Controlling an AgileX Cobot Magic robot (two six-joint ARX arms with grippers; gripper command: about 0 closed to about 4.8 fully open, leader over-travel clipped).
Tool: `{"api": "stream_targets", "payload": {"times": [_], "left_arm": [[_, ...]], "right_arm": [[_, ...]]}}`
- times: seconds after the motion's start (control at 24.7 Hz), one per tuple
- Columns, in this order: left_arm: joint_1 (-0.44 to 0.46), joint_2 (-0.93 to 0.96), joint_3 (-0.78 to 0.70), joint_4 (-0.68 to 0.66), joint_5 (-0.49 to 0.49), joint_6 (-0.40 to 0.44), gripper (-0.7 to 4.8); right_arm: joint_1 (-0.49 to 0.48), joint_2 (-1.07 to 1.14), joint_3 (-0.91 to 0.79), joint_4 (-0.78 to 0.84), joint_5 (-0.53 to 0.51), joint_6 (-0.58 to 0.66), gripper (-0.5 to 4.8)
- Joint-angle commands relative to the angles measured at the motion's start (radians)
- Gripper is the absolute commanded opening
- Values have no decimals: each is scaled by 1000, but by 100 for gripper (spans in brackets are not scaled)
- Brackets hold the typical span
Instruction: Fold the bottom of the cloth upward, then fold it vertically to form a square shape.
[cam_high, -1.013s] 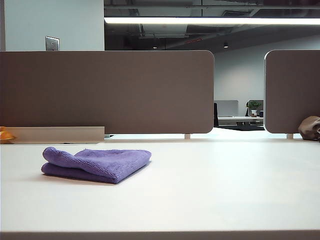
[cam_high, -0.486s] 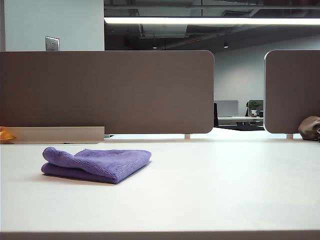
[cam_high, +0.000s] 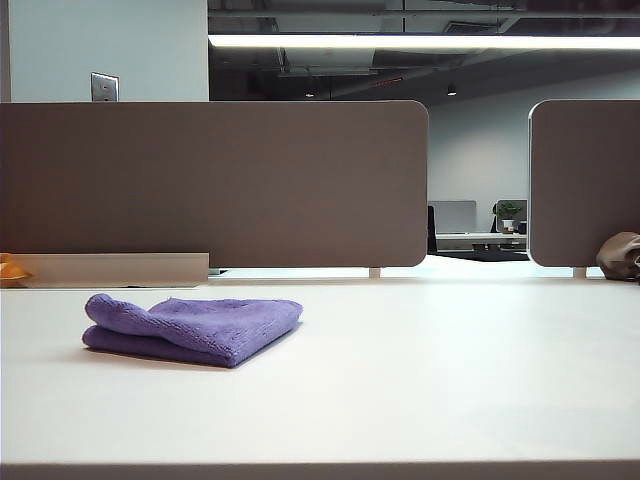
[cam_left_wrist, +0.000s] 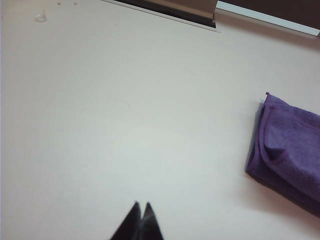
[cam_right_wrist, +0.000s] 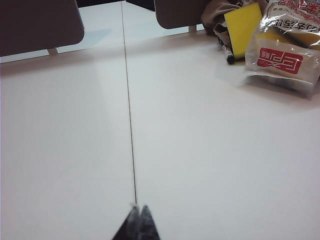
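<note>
Nothing on the worktop (cam_high: 420, 380) has shifted over the last second — the cloth (cam_high: 195, 328) lies exactly where it lay a moment ago, toward the left side of the worktop and nearer its far edge than its near one, folded into a compact, thick, roughly square pad with a rolled fold on its left. No arm enters the exterior view, then or now.

The left gripper (cam_left_wrist: 140, 221) hangs above bare worktop with its jaws pressed together and nothing between them; the cloth (cam_left_wrist: 287, 150) sits well apart from it, off to one side. The right gripper (cam_right_wrist: 137, 222) is likewise closed tight and empty, poised over the seam (cam_right_wrist: 129, 115) that runs across the worktop, with a yellow pad (cam_right_wrist: 242, 27) and a plastic snack bag (cam_right_wrist: 285, 50) far off near the worktop's far right corner.

Judging by the layered shape and both tools clear of it, both folds look done — the arms appear parked rather than preparing another grasp.
</note>
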Motion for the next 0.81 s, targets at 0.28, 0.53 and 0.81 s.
{"api": "stream_targets", "payload": {"times": [0.28, 0.53, 0.81], "left_arm": [[1, 1, -2, 10, 2, 14, -5], [1, 1, -2, 72, 3, 129, -5], [1, 1, -6, 80, 42, 251, -5]], "right_arm": [[2, 0, -7, 11, -5, -3, 4], [3, 0, -7, 12, -6, -21, 4], [5, 0, -7, -12, -135, -142, 4]]}}
